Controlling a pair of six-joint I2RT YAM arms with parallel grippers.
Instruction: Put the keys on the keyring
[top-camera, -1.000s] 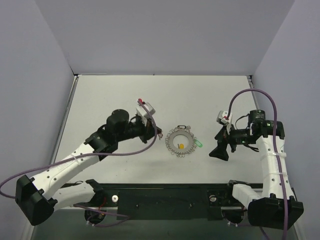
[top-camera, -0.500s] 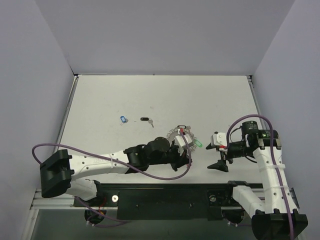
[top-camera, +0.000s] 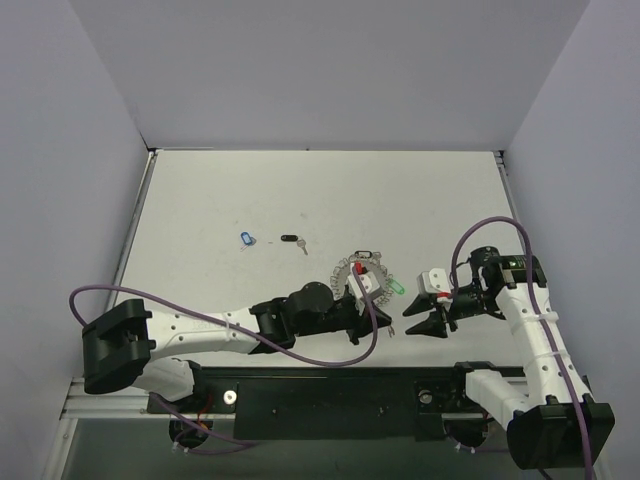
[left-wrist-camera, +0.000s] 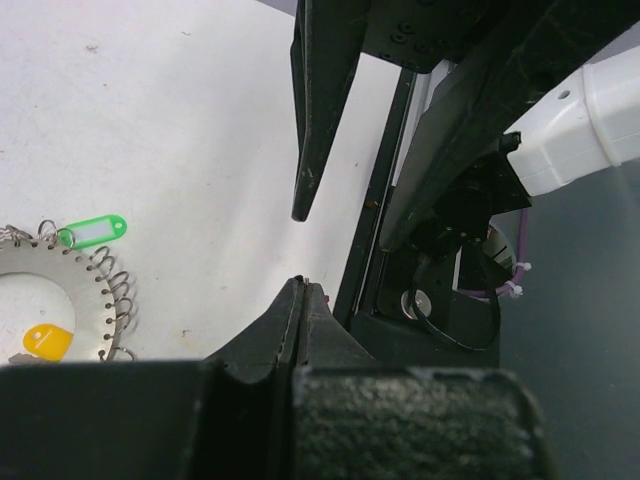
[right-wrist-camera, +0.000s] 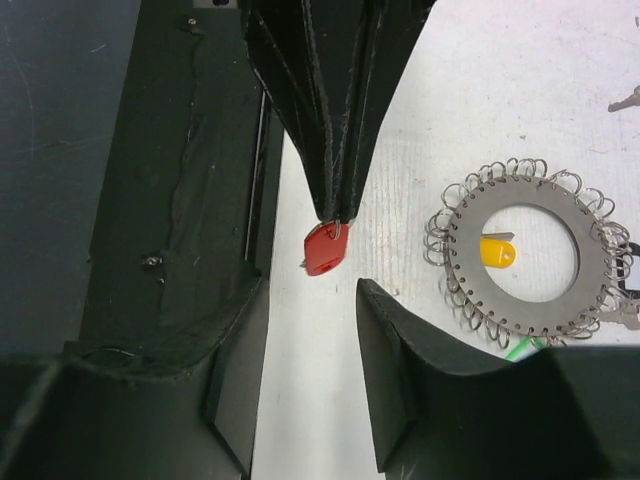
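Observation:
The silver keyring (top-camera: 358, 275) lies flat on the white table, with a yellow tag (right-wrist-camera: 497, 250) in its open centre and a green tag (left-wrist-camera: 92, 232) at its rim. My left gripper (right-wrist-camera: 340, 215) hangs just near of the ring, shut on the small wire loop of a red key (right-wrist-camera: 322, 250) that dangles below its tips. My right gripper (right-wrist-camera: 310, 285) faces it tip to tip, jaws open around bare table, the red key just beyond them. A blue key (top-camera: 246, 239) and a black key (top-camera: 292, 240) lie on the table farther back left.
The black mounting rail (top-camera: 330, 385) runs along the near table edge directly beside both grippers. In the top view the two grippers meet between the ring and this rail. Grey walls enclose the table on three sides.
My left arm has swung from the back left of the ring to its near side, uncovering the blue and black keys. My right gripper moved left toward it and its jaws narrowed.

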